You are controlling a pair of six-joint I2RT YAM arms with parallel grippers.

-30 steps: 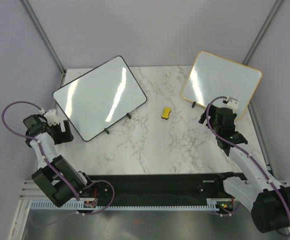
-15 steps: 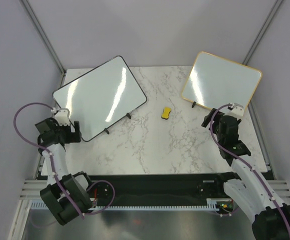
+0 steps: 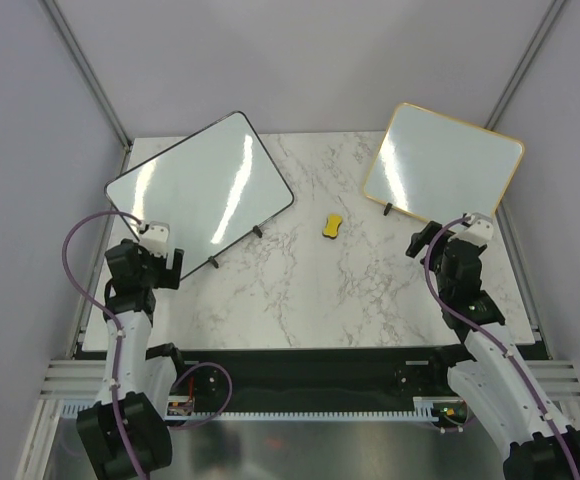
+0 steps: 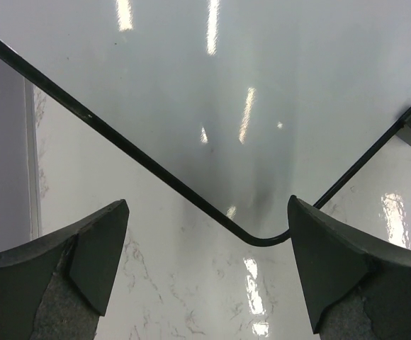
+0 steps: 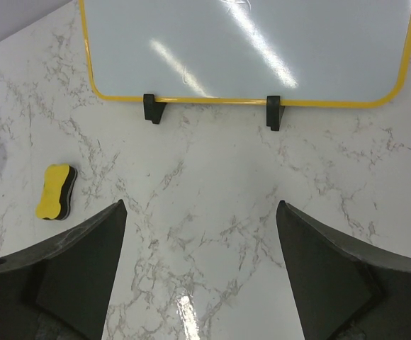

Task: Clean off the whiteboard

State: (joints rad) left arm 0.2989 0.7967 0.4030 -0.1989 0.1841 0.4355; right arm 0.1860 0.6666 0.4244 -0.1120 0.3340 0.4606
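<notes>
Nearest, arm bases: two, side by side on the black strip [image 3: 300,375] at the near edge.
Left gripper [image 3: 170,266]: on the near left, low over the table. Its jaws are wide apart. It points at the near corner of the whiteboard, just beside it and not touching.
Left wrist view: the two dark fingers [image 4: 96,244] sit at the bottom, and the round corner of the black frame shows between them.
Right gripper [image 3: 425,240]: on the right side, near the gold board. Its jaws are wide apart too, with bare table under them.
Table [image 3: 310,290]: white marble with thin grey lines.
Eraser [image 3: 332,225]: small, yellow on top and dark below. It lies flat in the middle, between the two boards, well apart from both grippers.
Whiteboard [image 3: 200,195]: big, with a thin black frame. It stands on the far left on small black feet [image 3: 213,263], leaning back and turned at a slant. Its face looks white and shiny.
Gold board [image 3: 440,170]: smaller, with a yellow frame. It stands on the far right on two black feet.
</notes>
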